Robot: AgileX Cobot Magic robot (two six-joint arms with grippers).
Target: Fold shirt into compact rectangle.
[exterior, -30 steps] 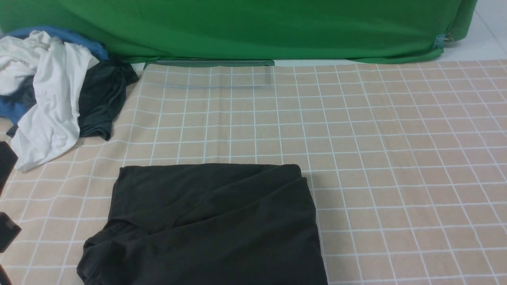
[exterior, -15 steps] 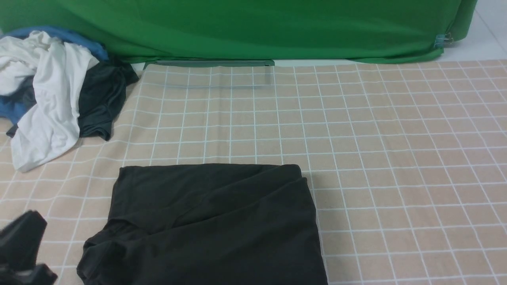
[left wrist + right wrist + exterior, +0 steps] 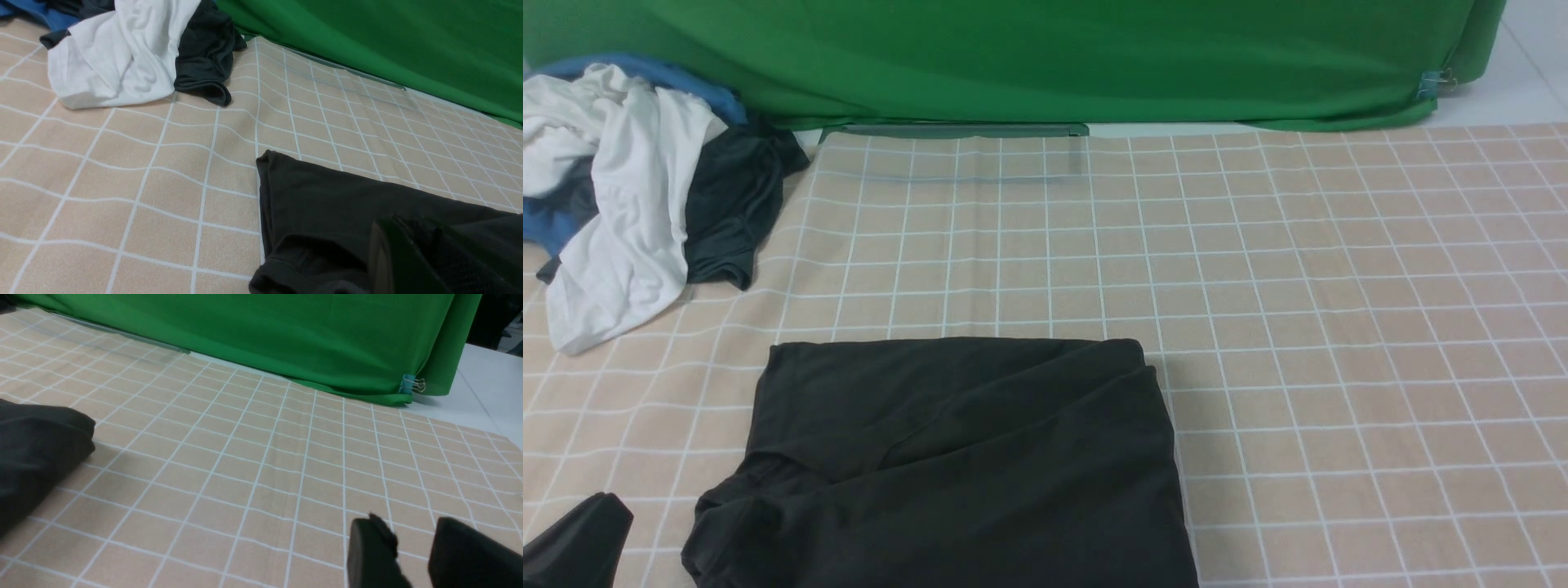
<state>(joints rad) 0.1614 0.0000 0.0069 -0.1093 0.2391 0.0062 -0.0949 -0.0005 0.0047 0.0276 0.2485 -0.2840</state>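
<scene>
The black shirt (image 3: 964, 457) lies folded into a rough rectangle on the checked tablecloth (image 3: 1339, 327), near the front edge. Its left lower part is bunched and creased. No print shows. My left gripper (image 3: 576, 543) sits at the front left corner, just left of the shirt and apart from it. The left wrist view shows its jaws together (image 3: 412, 253) with the shirt (image 3: 327, 196) behind them and nothing held. My right gripper (image 3: 410, 533) hangs over bare cloth to the right of the shirt (image 3: 36, 449), open with nothing between its fingers. The front view does not show it.
A pile of clothes lies at the back left: a white garment (image 3: 621, 212), a smaller dark garment (image 3: 731, 204) and a blue one (image 3: 654, 73). A green backdrop (image 3: 1045, 57) closes the far edge, with a binder clip (image 3: 1437, 82) at its right end.
My left gripper has swung from the left edge down into the front left corner, towards the shirt's near left side. The shirt has not moved.
</scene>
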